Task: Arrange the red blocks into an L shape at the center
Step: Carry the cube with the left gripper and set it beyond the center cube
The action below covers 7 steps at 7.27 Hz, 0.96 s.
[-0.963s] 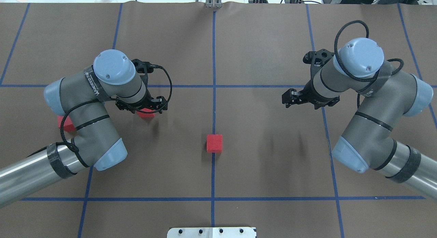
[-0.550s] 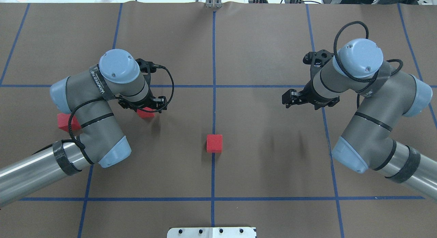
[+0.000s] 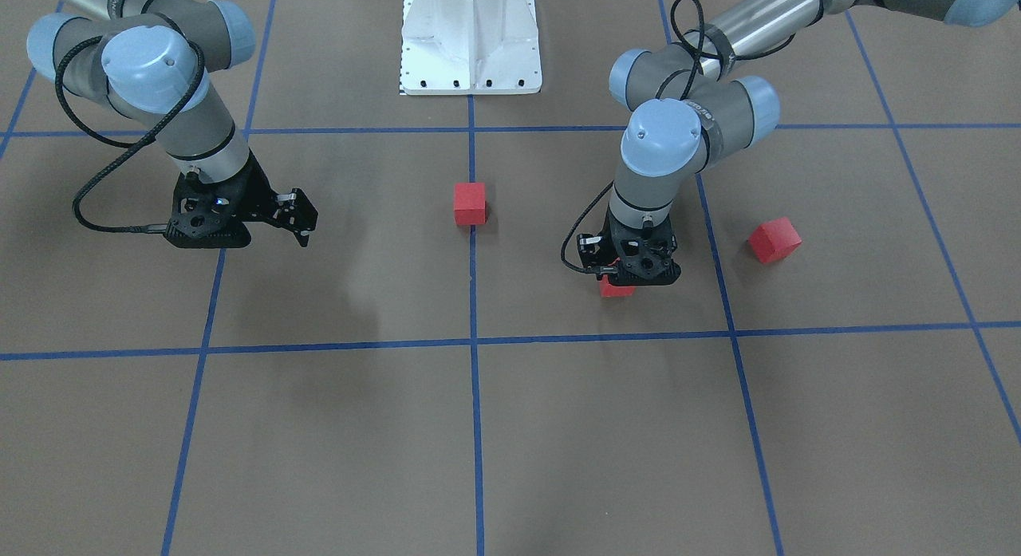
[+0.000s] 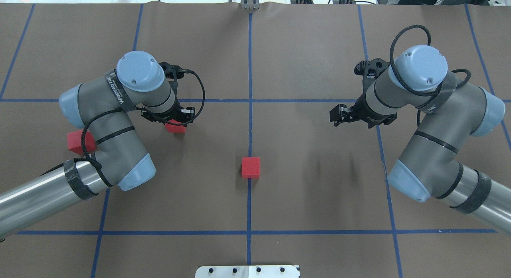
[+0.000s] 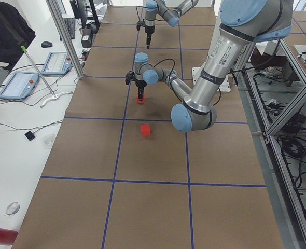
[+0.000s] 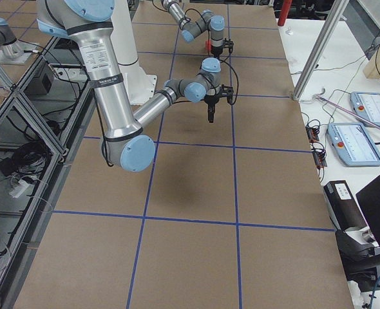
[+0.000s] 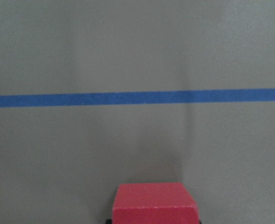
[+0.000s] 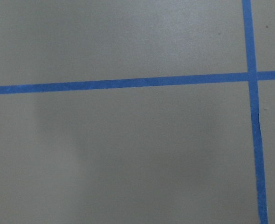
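Observation:
Three red blocks show. One (image 4: 250, 167) sits on the vertical blue tape line (image 4: 250, 126) at the center, also seen in the front view (image 3: 470, 203). My left gripper (image 4: 176, 121) is shut on a second block (image 4: 175, 127), left of the center. This block also shows in the front view (image 3: 616, 288) and at the bottom of the left wrist view (image 7: 154, 203). The third block (image 4: 78, 141) lies at the far left, partly behind my left arm, rotated against the grid (image 3: 774, 239). My right gripper (image 4: 336, 114) is open and empty, well right of the center.
The brown surface (image 4: 311, 182) carries a grid of blue tape lines. The white robot base plate (image 4: 247, 271) is at the near edge. My left arm's elbow (image 4: 133, 174) hangs over the left cell next to the third block.
My left gripper has moved a little to the right and farther from the robot with the red block in it. Its elbow swung, uncovering more of the far-left block. The right arm is still.

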### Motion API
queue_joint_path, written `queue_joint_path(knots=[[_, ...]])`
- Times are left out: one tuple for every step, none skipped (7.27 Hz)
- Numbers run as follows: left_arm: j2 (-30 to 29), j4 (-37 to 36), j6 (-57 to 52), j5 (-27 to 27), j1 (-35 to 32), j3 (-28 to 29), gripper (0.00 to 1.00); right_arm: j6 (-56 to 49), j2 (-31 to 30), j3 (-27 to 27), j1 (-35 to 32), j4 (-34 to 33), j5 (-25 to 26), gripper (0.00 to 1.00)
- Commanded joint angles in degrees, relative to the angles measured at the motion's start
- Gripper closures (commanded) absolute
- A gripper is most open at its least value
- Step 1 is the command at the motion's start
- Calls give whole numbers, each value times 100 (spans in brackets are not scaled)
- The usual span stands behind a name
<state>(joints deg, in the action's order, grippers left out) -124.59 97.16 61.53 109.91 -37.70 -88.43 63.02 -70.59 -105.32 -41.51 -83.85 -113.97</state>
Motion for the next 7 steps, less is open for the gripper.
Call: queue_joint_path(knots=[[-484, -48, 767, 13, -27, 176, 100, 0, -8, 3, -15, 0, 7, 0], [-809, -74, 1668, 48, -9, 386, 100, 0, -16, 3, -15, 0, 7, 0], [-1195, -74, 2713, 48, 26, 649, 100, 9, -77, 3, -15, 0, 33, 0], [-1503, -65, 4046, 39, 157, 843, 100, 0, -113, 3, -15, 0, 33, 0], [-1846, -57, 4773, 13, 184, 1211, 100, 9, -122, 3, -15, 0, 33, 0], [-2206, -48, 5137, 13, 254, 1710, 100, 9, -131, 3, -15, 0, 33, 0], [-2349, -39, 5428, 13, 272, 1898, 100, 9, -139, 3, -15, 0, 33, 0]])
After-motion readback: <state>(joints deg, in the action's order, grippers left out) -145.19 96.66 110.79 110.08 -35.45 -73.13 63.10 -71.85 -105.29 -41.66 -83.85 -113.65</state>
